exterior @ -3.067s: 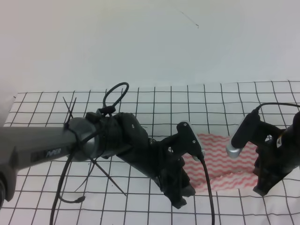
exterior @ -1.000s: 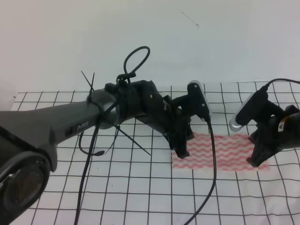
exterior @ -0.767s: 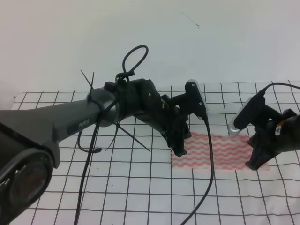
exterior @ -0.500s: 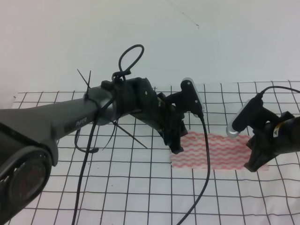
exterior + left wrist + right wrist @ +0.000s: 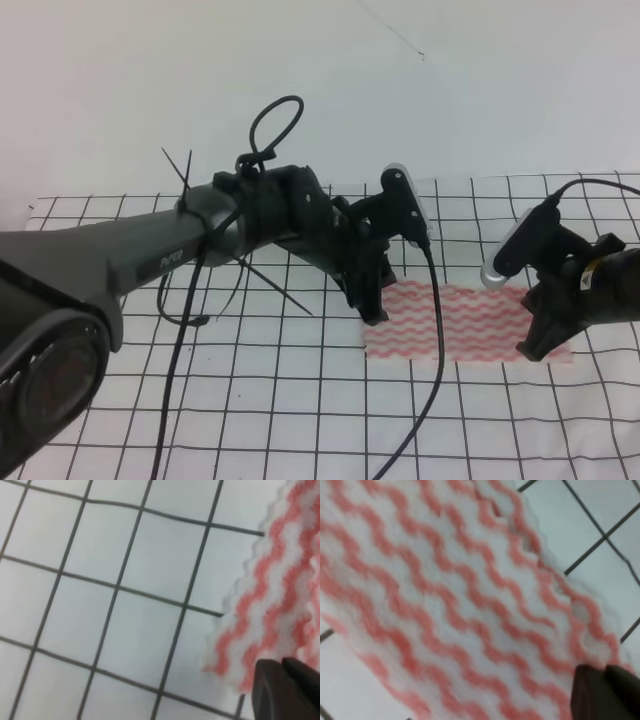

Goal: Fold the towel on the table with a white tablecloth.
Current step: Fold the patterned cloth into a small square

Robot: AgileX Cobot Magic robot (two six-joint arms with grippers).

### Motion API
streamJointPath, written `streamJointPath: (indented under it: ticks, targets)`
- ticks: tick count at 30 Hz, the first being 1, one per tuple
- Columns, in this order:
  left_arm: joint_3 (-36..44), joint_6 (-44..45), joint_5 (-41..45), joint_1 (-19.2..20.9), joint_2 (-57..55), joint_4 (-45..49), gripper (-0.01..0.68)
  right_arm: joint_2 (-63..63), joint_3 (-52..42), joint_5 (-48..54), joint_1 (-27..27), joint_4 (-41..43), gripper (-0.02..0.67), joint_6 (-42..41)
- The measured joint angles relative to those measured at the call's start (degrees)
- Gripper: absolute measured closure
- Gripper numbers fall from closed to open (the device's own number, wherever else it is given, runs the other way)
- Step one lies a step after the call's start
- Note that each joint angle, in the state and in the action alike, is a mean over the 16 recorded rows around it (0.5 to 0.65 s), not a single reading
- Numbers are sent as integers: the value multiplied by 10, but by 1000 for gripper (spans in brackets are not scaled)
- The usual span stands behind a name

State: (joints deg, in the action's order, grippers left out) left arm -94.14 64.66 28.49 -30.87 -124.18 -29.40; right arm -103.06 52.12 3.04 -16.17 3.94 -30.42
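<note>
The towel (image 5: 470, 322), pink-red and white wavy stripes, lies flat as a wide band on the white gridded tablecloth (image 5: 250, 400) that covers the table. My left gripper (image 5: 373, 312) is shut at the towel's far left corner. In the left wrist view its dark fingertips (image 5: 285, 692) sit on the towel's edge (image 5: 280, 595). My right gripper (image 5: 530, 350) is shut at the far right corner. In the right wrist view its fingertips (image 5: 607, 692) rest on the striped towel (image 5: 445, 595). Both appear to pinch the towel.
A black cable (image 5: 432, 380) hangs from the left wrist across the front of the towel. Loose cable ties (image 5: 270, 285) stick out from the left arm. A plain white wall (image 5: 320, 90) stands behind the table's far edge.
Three seconds ago the towel lay bunched nearer the front with both grippers low. Now it lies flat and farther back. In the last second both grippers and the towel have crept slightly left.
</note>
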Motion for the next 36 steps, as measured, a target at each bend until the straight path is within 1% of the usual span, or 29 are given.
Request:
streamJointPath:
  ticks: [8, 12, 16, 20, 27, 31, 36]
  targets:
    - [0, -32, 23, 13, 27, 11, 642, 12, 8, -6, 24, -2, 351, 2]
    - [0, -69, 56, 24, 54, 24, 633, 18, 34, 28, 30, -7, 308, -3]
    - [0, -112, 104, 43, 87, 34, 634, 14, 88, 107, 27, -38, 300, -38]
    - [1, -147, 163, 71, 120, 26, 646, -5, 165, 220, 19, -103, 301, -110]
    - [29, -159, 247, 133, 182, -45, 670, -72, 320, 418, 7, -228, 302, -245]
    - [71, -138, 263, 161, 220, -100, 673, -119, 397, 492, -1, -271, 302, -300]
    - [148, -106, 239, 180, 269, -158, 673, -174, 471, 542, -20, -258, 308, -316]
